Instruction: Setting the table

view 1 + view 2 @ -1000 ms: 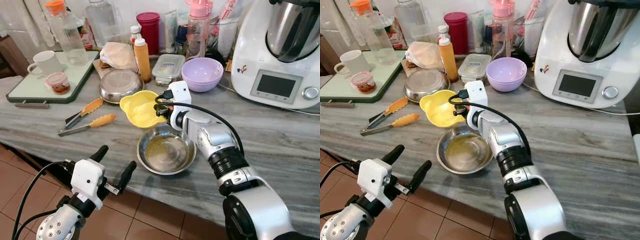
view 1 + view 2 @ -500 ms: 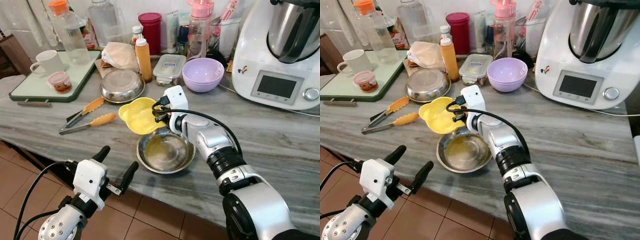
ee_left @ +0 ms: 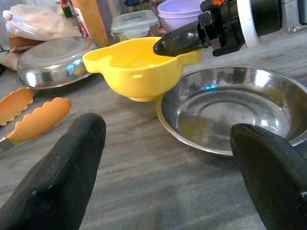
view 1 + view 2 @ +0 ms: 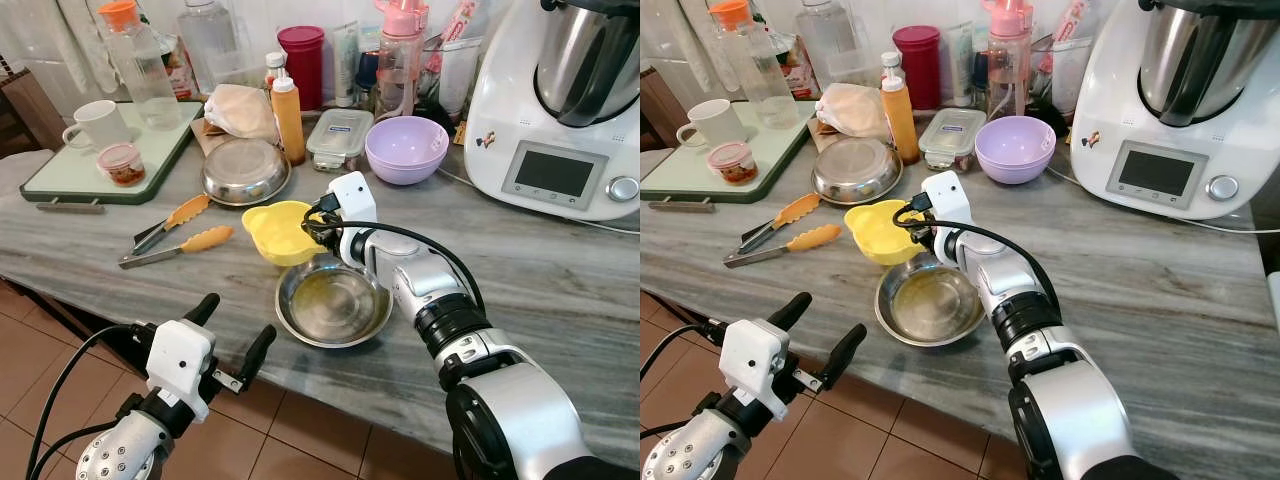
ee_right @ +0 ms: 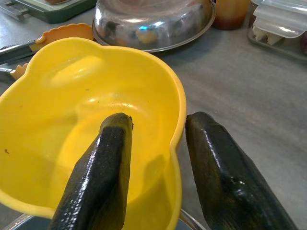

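Right claw (image 4: 912,222): closed on the rim of the yellow bowl (image 4: 277,231), one finger (image 5: 98,167) inside the wall, the other outside it.

Yellow bowl: scalloped plastic, mouth up and roughly level, held just above the surface (image 4: 560,290). Its near edge overlaps the far rim of the empty steel bowl (image 4: 332,303). A small lip on its rim points away from the claw, toward the tongs (image 4: 176,240).

Empty steel bowl: upright on the grey marbled surface near the front edge, just left of the right wrist.

Left claw (image 4: 228,337): fingers spread wide, holding nothing, above the surface near its front edge, well apart from the steel bowl.

Tongs: orange-tipped, lying flat left of the yellow bowl, long axis running from the bowl toward the left front edge of the surface.

Second steel dish (image 4: 244,171): behind the yellow bowl, beside an orange sauce bottle (image 4: 286,117).

Lilac bowl (image 4: 405,148): upright behind the right claw, next to a lidded clear container (image 4: 338,137).

White kitchen machine (image 4: 560,110): right of the lilac bowl.

Green tray: carries a white mug (image 4: 94,124), a small red-lidded pot (image 4: 123,164) and a water bottle (image 4: 140,62).
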Tool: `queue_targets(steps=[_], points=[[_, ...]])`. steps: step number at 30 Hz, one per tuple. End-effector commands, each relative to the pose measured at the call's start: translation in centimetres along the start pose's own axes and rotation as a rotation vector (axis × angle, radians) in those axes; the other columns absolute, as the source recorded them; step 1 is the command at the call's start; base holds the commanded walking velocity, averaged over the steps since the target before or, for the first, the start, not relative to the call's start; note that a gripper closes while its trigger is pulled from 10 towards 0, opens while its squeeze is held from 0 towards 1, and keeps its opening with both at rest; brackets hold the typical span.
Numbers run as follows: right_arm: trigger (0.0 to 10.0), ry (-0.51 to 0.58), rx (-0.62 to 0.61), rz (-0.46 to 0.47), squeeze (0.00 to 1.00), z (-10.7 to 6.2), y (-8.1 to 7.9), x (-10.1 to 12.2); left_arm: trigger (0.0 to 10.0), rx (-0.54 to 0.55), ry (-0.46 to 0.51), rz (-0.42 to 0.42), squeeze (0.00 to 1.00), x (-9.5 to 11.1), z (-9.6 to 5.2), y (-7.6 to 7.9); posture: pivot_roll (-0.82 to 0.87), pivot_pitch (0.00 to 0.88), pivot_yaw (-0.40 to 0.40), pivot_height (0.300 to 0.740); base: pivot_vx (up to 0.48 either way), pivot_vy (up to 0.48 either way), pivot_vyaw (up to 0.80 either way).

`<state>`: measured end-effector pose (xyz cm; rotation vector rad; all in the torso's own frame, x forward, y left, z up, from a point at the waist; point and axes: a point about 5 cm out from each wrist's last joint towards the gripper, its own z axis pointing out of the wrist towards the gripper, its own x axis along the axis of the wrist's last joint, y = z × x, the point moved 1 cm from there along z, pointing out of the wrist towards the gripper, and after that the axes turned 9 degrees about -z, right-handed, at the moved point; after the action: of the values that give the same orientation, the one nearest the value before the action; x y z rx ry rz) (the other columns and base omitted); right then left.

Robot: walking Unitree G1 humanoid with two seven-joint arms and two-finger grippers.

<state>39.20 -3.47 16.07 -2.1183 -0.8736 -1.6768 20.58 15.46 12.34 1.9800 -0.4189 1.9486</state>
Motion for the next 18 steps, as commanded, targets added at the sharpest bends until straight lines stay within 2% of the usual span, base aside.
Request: queue_targets(steps=[1, 8, 11, 18], points=[[10.0, 0.019, 0.010, -0.014, 1.00, 0.2, -0.2, 0.9, 10.0, 0.003, -0.015, 0.012, 0.00, 0.0, -0.2, -0.1, -0.08, 0.086, 0.074, 0.740, 0.000, 0.000, 0.00], [10.0, 0.035, 0.007, -0.029, 1.00, 0.2, -0.1, 1.1, 10.0, 0.007, -0.015, 0.015, 0.00, 0.0, -0.1, -0.1, -0.08, 0.083, 0.072, 0.740, 0.000, 0.000, 0.00], [10.0, 0.092, -0.011, -0.020, 1.00, 0.2, 0.3, 2.2, 10.0, 0.009, -0.016, 0.015, 0.00, 0.1, -0.1, -0.1, -0.08, 0.079, 0.074, 0.740, 0.000, 0.000, 0.00], [10.0, 0.143, -0.021, -0.026, 1.00, 0.0, 0.6, 3.2, 10.0, 0.011, -0.021, 0.016, 0.00, 0.0, -0.1, -0.2, -0.08, 0.079, 0.076, 0.740, 0.000, 0.000, 0.00]])
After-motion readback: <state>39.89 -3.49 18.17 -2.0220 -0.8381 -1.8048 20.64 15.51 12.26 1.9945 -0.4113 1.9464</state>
